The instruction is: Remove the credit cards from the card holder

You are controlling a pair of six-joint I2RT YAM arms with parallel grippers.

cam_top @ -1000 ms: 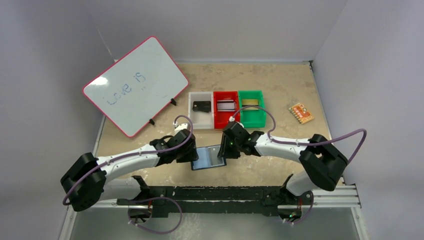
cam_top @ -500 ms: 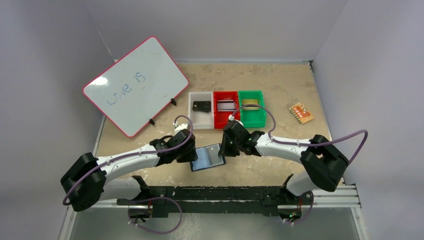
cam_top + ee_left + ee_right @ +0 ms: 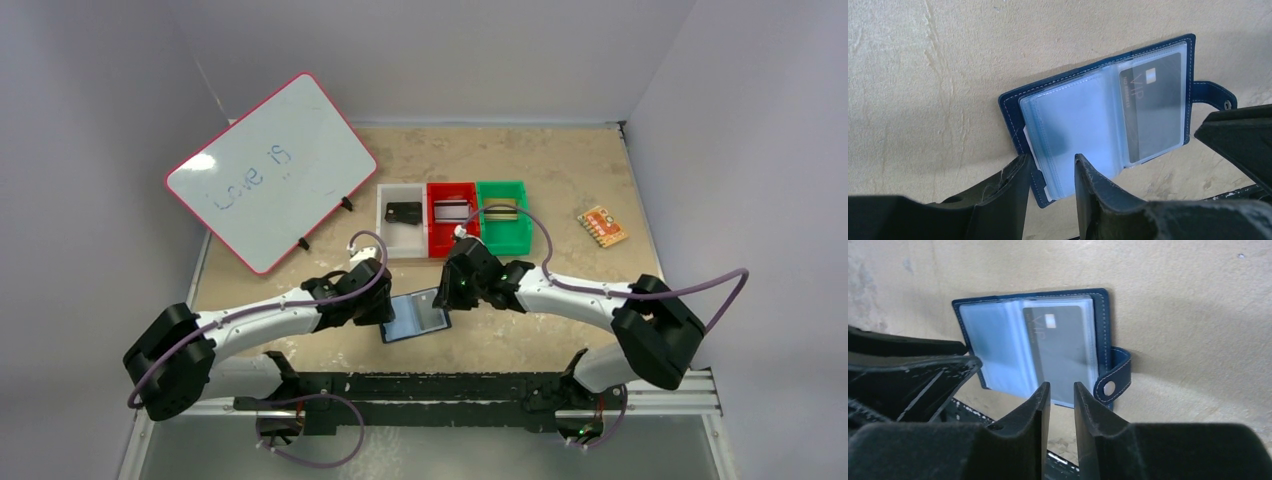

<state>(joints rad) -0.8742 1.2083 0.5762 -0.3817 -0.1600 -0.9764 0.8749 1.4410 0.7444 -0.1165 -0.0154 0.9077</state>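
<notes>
The card holder (image 3: 413,317) lies open on the table (image 3: 560,180), hardly moved since a second ago. The left gripper (image 3: 1048,167) straddles its near corner and the right gripper (image 3: 1062,390), now narrower, meets the VIP card (image 3: 1058,347). I cannot tell whether either pinches.

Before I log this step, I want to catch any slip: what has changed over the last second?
The right gripper edged slightly away from the arm bases, over the card holder's right half, and its elbow swung outward. The left gripper, card holder, bins and whiteboard stayed put.
</notes>
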